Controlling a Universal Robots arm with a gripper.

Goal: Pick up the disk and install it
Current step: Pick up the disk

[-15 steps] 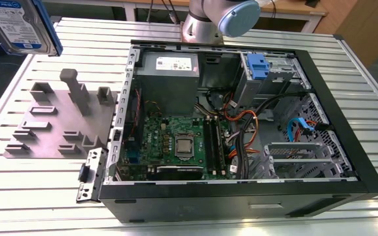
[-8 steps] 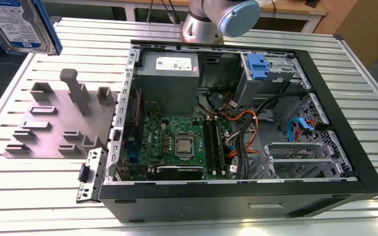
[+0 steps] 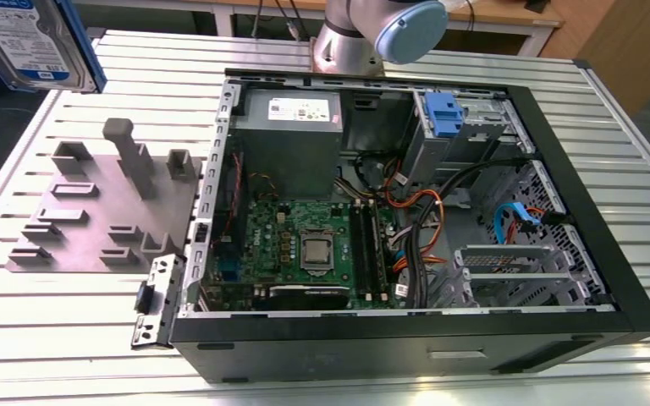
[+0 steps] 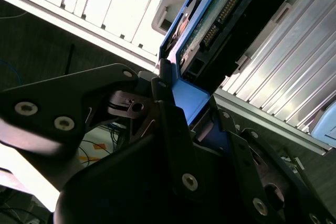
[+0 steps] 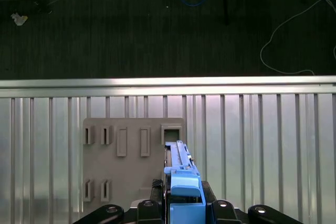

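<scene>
- Holds disk (image 3: 31,38) in jaws, pinched narrow on the blue rail (image 4: 191,100) at one end, as in second wrist view.
- Hangs in the air at the exterior view's left, above the far corner of the desk (image 3: 65,338), well apart from the case (image 3: 415,338).
- Stands edge-on in first wrist view, over the grey fixture (image 5: 131,177) and close to one slot (image 5: 172,135); cannot tell from that view alone whether touching or apart.
- Pick-up: judged done, with disk clear of fixture and desk in the exterior view and borne by jaws alone.
- Install: judged not yet done, with disk outside case. Drive cage (image 3: 477,118) with blue latch (image 3: 443,114) sits at the far corner of case.
- Cut off: part of disk and its label, at the frame edge in exterior view.
- Hidden: contact faces of jaws, behind rail and linkage in second wrist view.
- Hard to make out: which bay is meant for disk, and its state, among cables (image 3: 415,216) and sheet metal.
</scene>
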